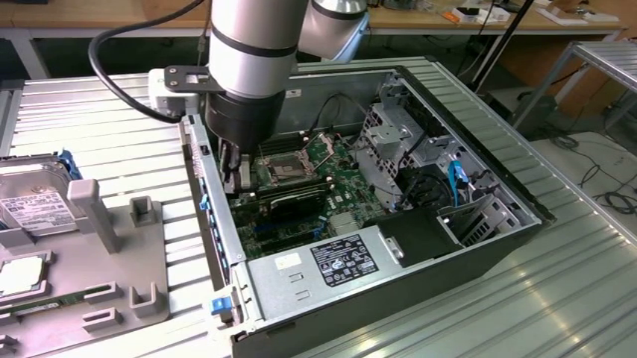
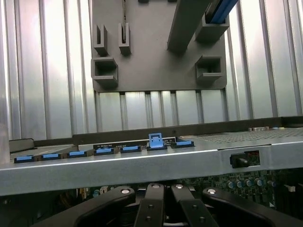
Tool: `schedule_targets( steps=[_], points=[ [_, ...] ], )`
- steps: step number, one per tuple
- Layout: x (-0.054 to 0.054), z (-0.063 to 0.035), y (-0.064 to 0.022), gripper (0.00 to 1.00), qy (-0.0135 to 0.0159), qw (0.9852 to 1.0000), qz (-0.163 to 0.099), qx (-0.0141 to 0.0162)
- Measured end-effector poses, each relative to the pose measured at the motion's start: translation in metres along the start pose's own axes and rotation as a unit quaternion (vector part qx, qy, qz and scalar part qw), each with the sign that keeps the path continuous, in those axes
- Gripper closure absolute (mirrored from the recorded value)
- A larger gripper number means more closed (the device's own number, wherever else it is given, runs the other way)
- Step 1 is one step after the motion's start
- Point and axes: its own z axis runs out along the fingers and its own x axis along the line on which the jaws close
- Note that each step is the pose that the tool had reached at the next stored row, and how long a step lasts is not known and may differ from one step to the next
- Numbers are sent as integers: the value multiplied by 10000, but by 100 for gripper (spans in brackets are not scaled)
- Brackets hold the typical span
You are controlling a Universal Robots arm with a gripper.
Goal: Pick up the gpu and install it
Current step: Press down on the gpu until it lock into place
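- Arm reaching down from above into an open computer case [image 1: 518, 195], gripper [image 1: 236, 183] low inside, close to the case wall on the exterior view's left.
- In the wrist view, gripper [image 2: 164, 188] seen from behind, fingers [image 2: 150, 208] drawn together at the tips, outer links splayed wide; cannot tell what, if anything, sits pinched between them.
- Gpu [image 1: 291, 195] lying as a long dark card across the motherboard [image 1: 333, 160], just below the processor socket [image 1: 282, 168], one end reaching toward the gripper.
- Gripper tips right above that near end of the card; touching or apart, cannot tell.
- Power supply [image 1: 339, 257] with a black label at the near end of the case, just beside the card's side of the board.
- Blue latch [image 1: 219, 306] on the outer corner of the case; another blue latch [image 2: 155, 140] in the wrist view on the case's metal edge, among a row of blue tabs.
- Grey holder tray [image 1: 149, 246] beside the case on the exterior view's left, resting on the ribbed metal table [image 1: 110, 119].
- Hard drive [image 1: 30, 201] with a white label standing in the tray, well apart from the gripper.
- Narrow green memory stick [image 1: 50, 304] lying in a slot of the tray nearer the front.
- From the wrist, grey tray [image 2: 156, 61] beyond the case wall, on the ribbed table [image 2: 47, 71].
- Thick black cable [image 1: 110, 45] looping from the arm's wrist out over the table.
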Motion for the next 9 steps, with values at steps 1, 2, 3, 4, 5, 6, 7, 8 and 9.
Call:
schedule_targets(
  steps=[1,2,3,4,5,6,7,8,9],
  points=[
    [0,15,0,89,-3,10000,1,31],
    [-1,26,-1,89,-5,10000,1,57],
    [0,34,-2,89,-6,10000,1,78],
    [-1,43,-3,89,-8,9999,1,114],
    [-3,47,-6,89,-5,9999,1,148],
    [-7,78,-14,89,-39,9998,-4,171],
    [-5,71,-10,89,-27,9999,-2,161],
    [-2,63,-7,89,-22,9999,1,156],
    [-3,51,-8,89,-19,9999,4,141]
  ],
)
